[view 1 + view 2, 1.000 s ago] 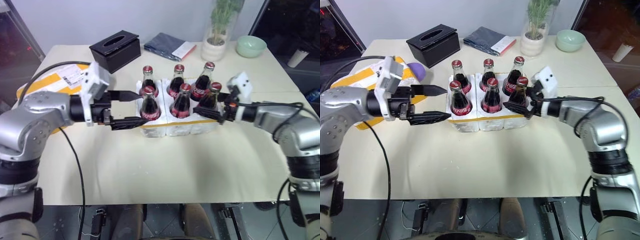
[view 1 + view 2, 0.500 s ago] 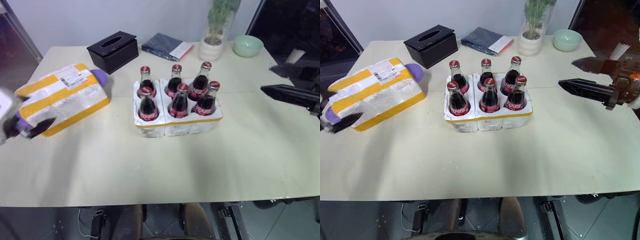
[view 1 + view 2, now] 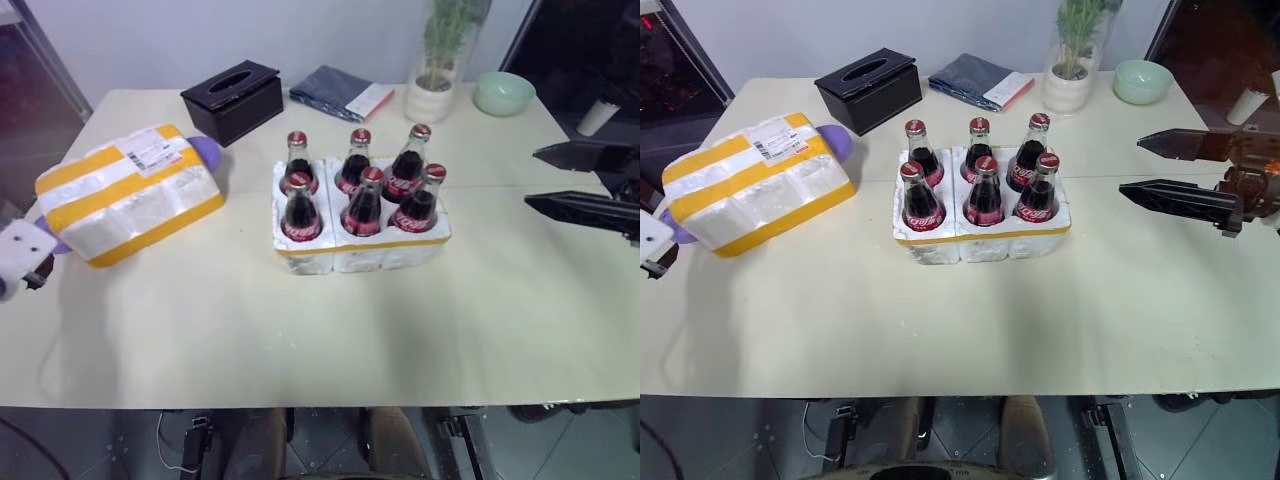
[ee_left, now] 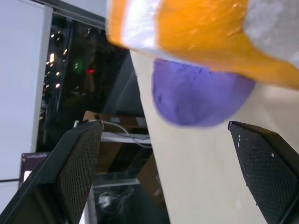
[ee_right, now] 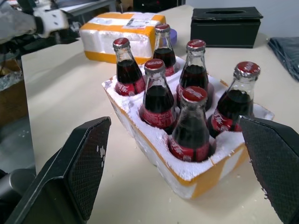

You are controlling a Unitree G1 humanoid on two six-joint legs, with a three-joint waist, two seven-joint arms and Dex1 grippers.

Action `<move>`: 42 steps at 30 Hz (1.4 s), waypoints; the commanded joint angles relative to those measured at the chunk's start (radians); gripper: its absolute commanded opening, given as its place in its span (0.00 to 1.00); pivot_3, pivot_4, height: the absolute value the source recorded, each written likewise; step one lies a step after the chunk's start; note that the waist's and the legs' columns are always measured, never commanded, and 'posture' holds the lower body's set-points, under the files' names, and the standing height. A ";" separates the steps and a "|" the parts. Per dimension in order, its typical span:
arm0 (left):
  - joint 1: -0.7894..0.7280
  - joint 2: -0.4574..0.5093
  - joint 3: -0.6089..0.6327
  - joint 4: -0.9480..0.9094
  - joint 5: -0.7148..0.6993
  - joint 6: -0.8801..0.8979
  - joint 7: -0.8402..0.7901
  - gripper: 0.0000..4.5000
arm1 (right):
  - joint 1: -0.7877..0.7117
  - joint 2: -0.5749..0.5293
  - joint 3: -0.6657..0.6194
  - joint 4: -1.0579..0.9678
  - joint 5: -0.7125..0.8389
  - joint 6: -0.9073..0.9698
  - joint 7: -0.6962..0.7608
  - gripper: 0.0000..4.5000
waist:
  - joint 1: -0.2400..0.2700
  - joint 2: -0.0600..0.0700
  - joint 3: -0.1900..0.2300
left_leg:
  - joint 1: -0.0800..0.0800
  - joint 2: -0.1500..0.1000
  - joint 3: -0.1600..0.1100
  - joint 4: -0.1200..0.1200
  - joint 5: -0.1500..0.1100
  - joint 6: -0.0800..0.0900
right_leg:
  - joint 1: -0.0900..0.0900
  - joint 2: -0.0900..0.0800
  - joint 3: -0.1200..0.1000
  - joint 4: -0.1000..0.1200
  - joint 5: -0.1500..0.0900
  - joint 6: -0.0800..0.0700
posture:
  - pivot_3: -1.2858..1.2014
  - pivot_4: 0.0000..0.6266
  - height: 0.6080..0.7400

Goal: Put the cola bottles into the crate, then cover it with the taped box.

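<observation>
All six bottles (image 3: pixel 984 185) sit in the crate (image 3: pixel 985 243) mid-table. Both jaws gape wide, empty. The box (image 3: pixel 755 195) lies near the left edge, wholly on the table.

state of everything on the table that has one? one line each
cola bottles: all six capped, upright in the crate sockets
crate: full, uncovered
taped box: lying beside the crate, not on it
left gripper: open, near the taped box's end
right gripper: open, empty, off the crate
</observation>
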 commanded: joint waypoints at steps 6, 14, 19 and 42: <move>-0.224 -0.010 -0.205 0.293 0.120 -0.091 0.128 1.00 | -0.001 -0.078 -0.092 -0.006 0.017 0.025 0.031 0.99 | -0.003 0.000 0.000 | 0.002 0.000 0.000 -0.003 0.000 0.000 | 0.000 0.000 0.000 0.001 0.000 0.000 | 0.52 0.24 1.00; -0.376 -0.030 -0.327 0.498 0.174 -0.173 0.236 1.00 | 0.038 -0.065 -0.154 -0.043 0.026 0.055 0.001 0.99 | -0.001 -0.001 -0.001 | 0.002 0.000 0.000 -0.003 0.000 0.000 | 0.000 0.000 0.000 0.001 0.000 0.000 | 0.52 0.24 1.00; -0.496 -0.057 -0.389 0.637 0.213 -0.249 0.348 1.00 | 0.072 -0.045 -0.179 -0.070 0.027 0.066 -0.016 0.99 | 0.003 -0.003 -0.002 | 0.001 0.000 -0.001 -0.002 0.000 0.000 | 0.000 0.000 0.000 0.001 0.000 0.001 | 0.52 0.24 1.00; -0.571 0.058 -0.344 0.428 0.118 -0.313 0.215 0.02 | 0.216 -0.008 -0.224 -0.059 -0.059 -0.006 -0.036 1.00 | 0.000 -0.004 -0.001 | 0.001 0.000 -0.001 -0.002 0.000 0.000 | 0.000 0.000 0.000 0.001 0.001 0.001 | 0.52 0.24 1.00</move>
